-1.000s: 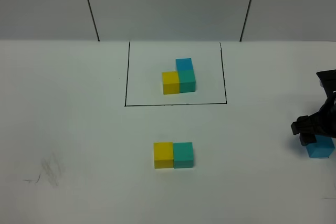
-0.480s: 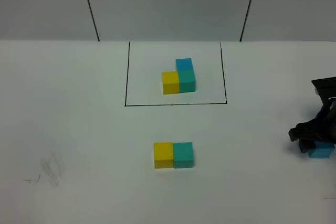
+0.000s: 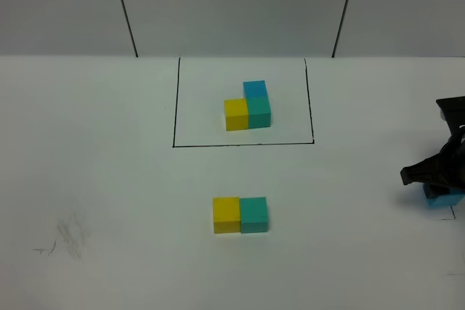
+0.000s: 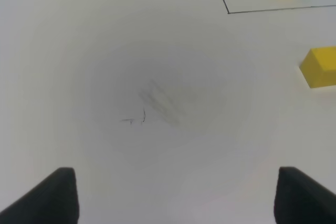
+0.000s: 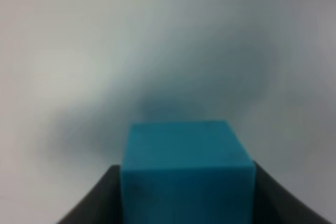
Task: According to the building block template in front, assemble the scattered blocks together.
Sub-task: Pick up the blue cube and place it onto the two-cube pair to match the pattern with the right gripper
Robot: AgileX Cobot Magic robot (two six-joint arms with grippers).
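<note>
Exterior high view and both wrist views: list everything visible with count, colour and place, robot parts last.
table: one, white, under everything
wall: one, grey panels, behind the table
drawn rectangle: one, thin black, far middle
building block template: one, yellow beside teal with blue behind teal, inside the rectangle
yellow block: one, yellow, near middle, touching teal block
teal block: one, teal, right of yellow block
blue block: one, sky blue, table's right edge
smudge: one, grey, near left
left gripper: one, black fingers apart, above the smudge
right gripper: one, black fingers against blue block's sides
</note>
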